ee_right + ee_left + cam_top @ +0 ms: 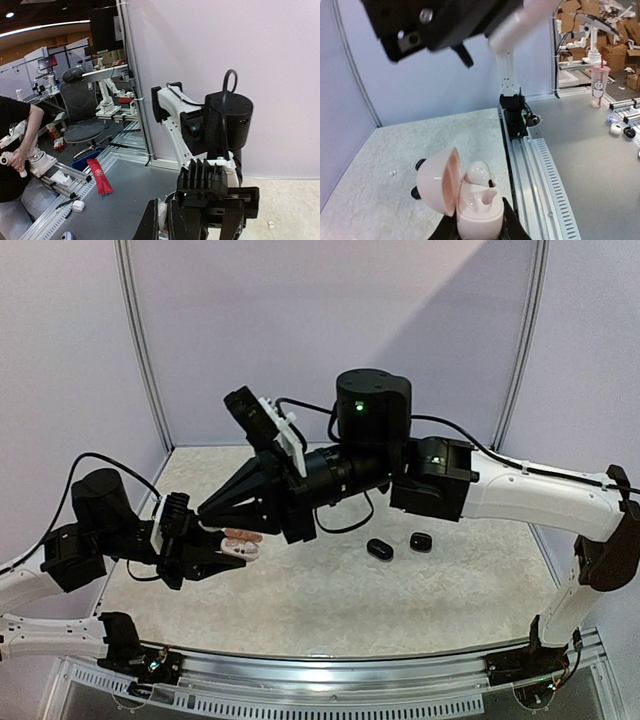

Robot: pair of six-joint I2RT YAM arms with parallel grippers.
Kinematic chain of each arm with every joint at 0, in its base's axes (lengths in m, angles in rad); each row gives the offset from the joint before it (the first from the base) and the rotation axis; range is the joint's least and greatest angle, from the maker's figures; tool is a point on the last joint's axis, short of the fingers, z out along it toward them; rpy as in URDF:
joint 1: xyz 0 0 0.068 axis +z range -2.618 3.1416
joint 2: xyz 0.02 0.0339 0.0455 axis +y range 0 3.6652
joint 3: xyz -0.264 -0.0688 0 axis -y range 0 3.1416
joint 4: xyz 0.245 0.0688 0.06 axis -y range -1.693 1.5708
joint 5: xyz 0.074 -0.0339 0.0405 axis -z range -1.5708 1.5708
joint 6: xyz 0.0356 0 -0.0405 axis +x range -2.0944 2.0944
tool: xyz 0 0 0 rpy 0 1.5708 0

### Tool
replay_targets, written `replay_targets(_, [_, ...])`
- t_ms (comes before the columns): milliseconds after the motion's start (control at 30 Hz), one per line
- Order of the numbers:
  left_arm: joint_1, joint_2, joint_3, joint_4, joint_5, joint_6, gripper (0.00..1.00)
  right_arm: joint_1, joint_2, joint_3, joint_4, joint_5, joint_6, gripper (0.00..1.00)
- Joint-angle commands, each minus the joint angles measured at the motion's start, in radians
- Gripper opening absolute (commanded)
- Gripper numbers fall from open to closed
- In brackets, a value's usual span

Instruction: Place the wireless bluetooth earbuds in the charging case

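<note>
A: One earbud (480, 175) sits in the open pink case (470, 220), clamped by our left gripper (480, 229).
B: Our right gripper (208, 508) hovers above it, pinching a white object; the second pocket (489, 199) looks unfilled to us.

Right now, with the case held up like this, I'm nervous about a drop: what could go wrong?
The left claw pinches the pink case only at its lower body, off the table; a push from the right claw could tilt or slip it. The open lid stands right beside the slots and could get knocked shut.
</note>
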Motion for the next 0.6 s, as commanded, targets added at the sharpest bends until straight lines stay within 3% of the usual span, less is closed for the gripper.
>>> replay_targets(0, [0.044, -0.02, -0.043, -0.056, -0.111, -0.058, 0.0, -0.043, -0.098, -0.061, -0.066, 0.187, 0.065, 0.0])
replay_targets(133, [0.074, -0.036, -0.056, -0.096, -0.222, -0.099, 0.0, -0.088, -0.165, -0.143, -0.211, 0.427, 0.113, 0.0])
replay_targets(200, [0.087, -0.046, -0.06, -0.112, -0.261, -0.101, 0.0, -0.127, -0.199, -0.192, -0.321, 0.602, 0.174, 0.0])
replay_targets(267, [0.098, -0.058, -0.06, -0.123, -0.28, -0.096, 0.0, -0.182, -0.227, -0.28, -0.392, 0.678, 0.27, 0.0])
replay_targets(433, [0.115, -0.08, -0.062, -0.127, -0.272, -0.097, 0.0, -0.315, -0.274, -0.565, -0.449, 0.704, 0.541, 0.0])
replay_targets(567, [0.119, -0.079, -0.059, -0.125, -0.259, -0.088, 0.0, -0.347, -0.237, -0.681, -0.456, 0.698, 0.64, 0.0])
